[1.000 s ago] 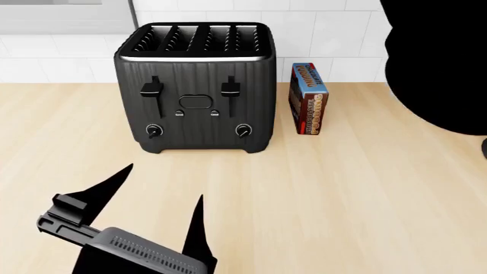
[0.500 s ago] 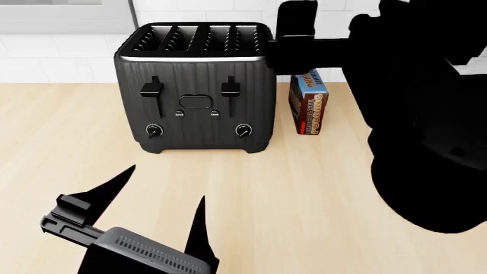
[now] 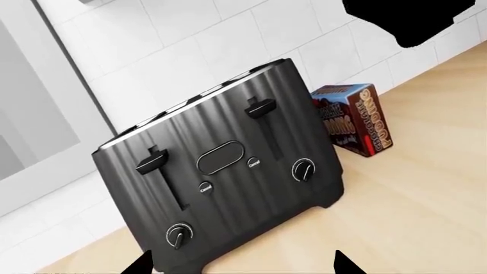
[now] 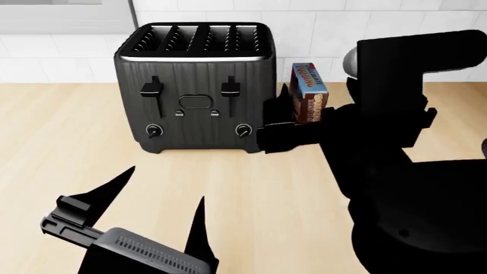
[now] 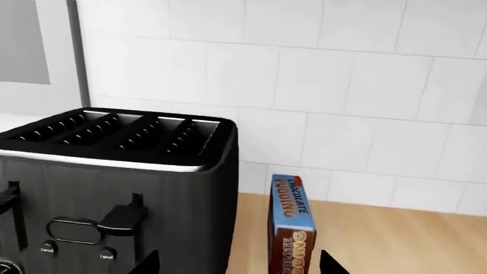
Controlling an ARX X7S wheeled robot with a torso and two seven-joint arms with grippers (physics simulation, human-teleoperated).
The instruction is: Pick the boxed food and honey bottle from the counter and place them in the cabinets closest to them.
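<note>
The honey bottle is out of view in every frame. The beige wood-grain counter fills the head view. My left gripper is open and empty, low over the counter in front of the toaster; its tips show wide apart in the left wrist view. My right gripper is open and empty. It points toward the back wall, between the toaster's right side and a short brown-orange pudding box. Its tips straddle that gap in the right wrist view.
A large black four-slot toaster stands mid-counter against the white tiled wall; it also shows in both wrist views. The pudding box stands just to its right. My right arm's dark bulk covers the right side.
My right arm has swung down from the upper right, and its gripper now sits low beside the toaster, partly covering the pudding box. The left gripper has barely moved.
</note>
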